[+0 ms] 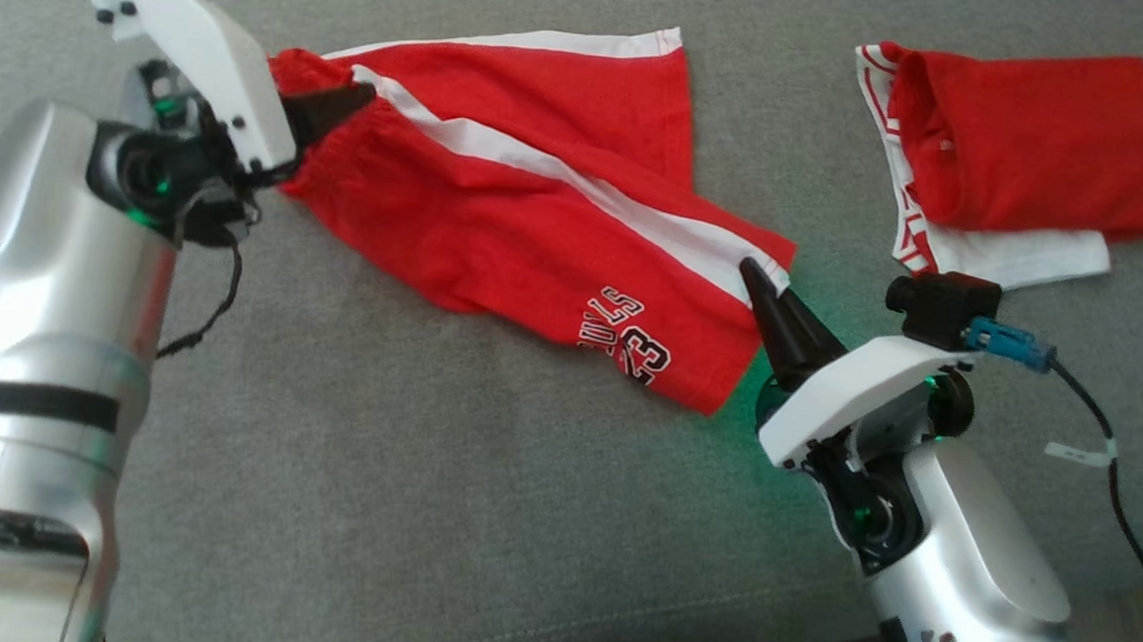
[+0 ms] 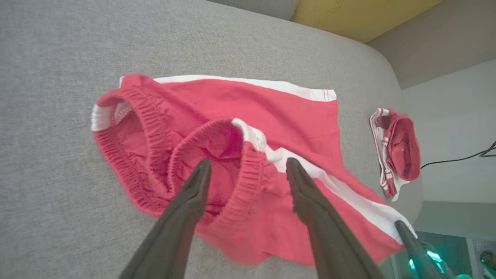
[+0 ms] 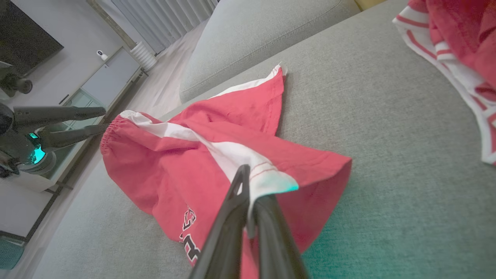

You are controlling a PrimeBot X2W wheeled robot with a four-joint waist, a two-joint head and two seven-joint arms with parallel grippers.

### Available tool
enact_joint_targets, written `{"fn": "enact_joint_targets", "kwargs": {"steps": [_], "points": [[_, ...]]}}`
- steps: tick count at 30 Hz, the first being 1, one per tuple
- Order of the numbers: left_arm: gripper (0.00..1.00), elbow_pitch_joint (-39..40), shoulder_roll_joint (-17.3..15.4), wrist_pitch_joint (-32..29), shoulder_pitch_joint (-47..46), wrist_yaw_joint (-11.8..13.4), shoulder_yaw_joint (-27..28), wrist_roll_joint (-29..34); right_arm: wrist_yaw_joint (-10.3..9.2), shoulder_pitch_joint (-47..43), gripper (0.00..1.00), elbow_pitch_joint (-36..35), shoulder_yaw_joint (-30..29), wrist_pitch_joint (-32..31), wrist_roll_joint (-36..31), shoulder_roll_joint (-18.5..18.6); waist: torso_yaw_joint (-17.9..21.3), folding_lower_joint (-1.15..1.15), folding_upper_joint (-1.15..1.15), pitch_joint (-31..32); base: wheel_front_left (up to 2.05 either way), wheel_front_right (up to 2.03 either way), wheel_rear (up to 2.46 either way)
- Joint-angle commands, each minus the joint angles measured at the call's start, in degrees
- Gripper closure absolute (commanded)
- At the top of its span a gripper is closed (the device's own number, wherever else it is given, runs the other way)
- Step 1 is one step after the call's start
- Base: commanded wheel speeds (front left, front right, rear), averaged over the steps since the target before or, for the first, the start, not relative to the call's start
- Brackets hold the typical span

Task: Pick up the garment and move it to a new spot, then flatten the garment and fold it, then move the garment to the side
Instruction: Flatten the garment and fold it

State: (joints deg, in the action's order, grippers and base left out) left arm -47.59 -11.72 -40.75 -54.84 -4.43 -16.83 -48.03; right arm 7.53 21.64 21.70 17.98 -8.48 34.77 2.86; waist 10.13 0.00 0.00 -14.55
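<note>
My right gripper (image 3: 254, 186) pinches the near-right hem of the red cotton shorts with white side stripes (image 1: 499, 207); my left gripper (image 2: 248, 163) is spread at their left waistband.

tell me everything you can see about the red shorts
The red shorts look like soft jersey cloth, with a white side stripe, a gathered elastic waistband and black-and-white lettering with a 23 near one hem. They lie rumpled, legs splayed, on the grey cushion. The left gripper, open, straddles a fold of the waistband. The right gripper is shut on the striped hem of one leg, and that corner seems raised off the cushion.
</note>
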Motion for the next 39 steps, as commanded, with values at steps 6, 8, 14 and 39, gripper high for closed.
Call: {"fn": "enact_joint_targets", "kwargs": {"steps": [6, 8, 14, 39], "points": [[0.0, -0.85, -1.6, -1.0, -6.51, 1.35, 1.97, -0.38, -0.04, 3.39, 1.0, 0.18, 3.33, 1.87, 1.17, 0.02, 1.08, 0.0, 0.0, -0.94, 0.0, 0.0, 0.0], [0.0, -1.8, -1.63, -1.26, -7.19, 1.37, 1.54, -0.06, -0.04, 3.82, 1.0, 0.74, 3.94, 2.27, 1.43, 0.02, 1.38, 0.0, 0.0, -1.12, 0.0, 0.0, 0.0], [0.0, -4.49, -2.03, -1.4, -8.56, 1.38, -0.58, 1.99, -0.04, 5.26, 1.0, 2.06, 5.21, 3.15, 2.07, 0.02, 2.28, 0.0, 0.0, -1.65, 0.0, 0.0, 0.0], [1.0, -10.58, -0.5, 0.75, -13.01, -0.27, -1.84, 1.67, -0.04, 9.69, 1.0, 4.59, 5.87, 4.63, 2.04, 1.17, 2.69, 0.0, 0.0, -2.82, 0.0, 0.0, 0.0]]}}
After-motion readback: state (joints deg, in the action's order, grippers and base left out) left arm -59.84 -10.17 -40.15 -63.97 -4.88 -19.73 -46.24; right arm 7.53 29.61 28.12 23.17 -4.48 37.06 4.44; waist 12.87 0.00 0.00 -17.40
